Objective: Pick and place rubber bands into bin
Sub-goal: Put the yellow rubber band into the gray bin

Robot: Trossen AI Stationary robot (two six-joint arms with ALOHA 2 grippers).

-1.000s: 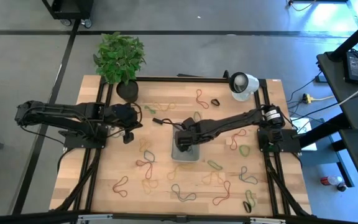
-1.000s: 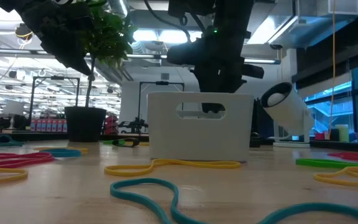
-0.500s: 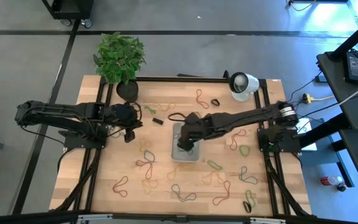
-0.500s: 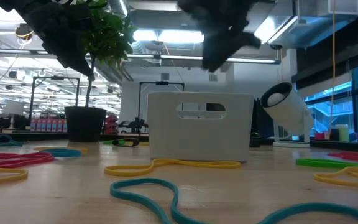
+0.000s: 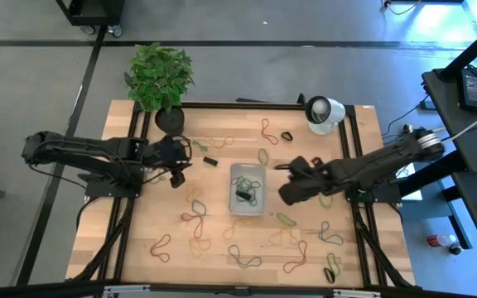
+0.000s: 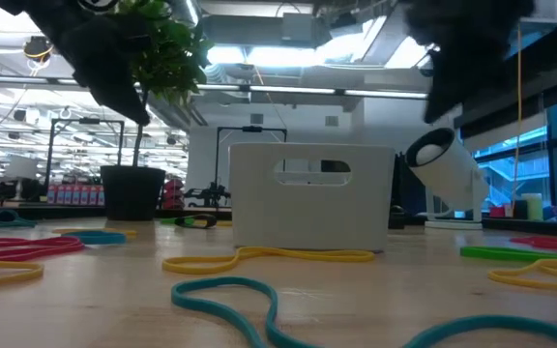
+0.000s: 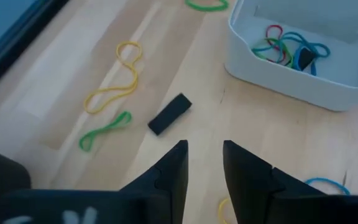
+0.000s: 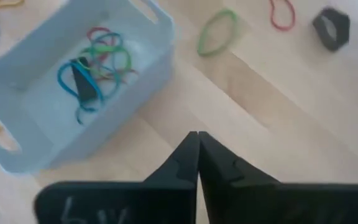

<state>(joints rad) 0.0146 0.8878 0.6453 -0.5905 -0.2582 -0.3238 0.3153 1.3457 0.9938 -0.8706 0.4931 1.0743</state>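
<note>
Right hand (image 5: 291,194) pinched together beside the bin (image 5: 248,189) — rubber bands (image 8: 95,65) inside, left hand (image 7: 202,163) apart

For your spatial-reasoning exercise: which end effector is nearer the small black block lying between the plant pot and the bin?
Left. The left end effector sits just beside the black block; the right end effector is beyond the bin.

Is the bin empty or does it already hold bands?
Not empty: the bin holds several tangled rubber bands, red, green and blue.

No text, label or number is readable.
</note>
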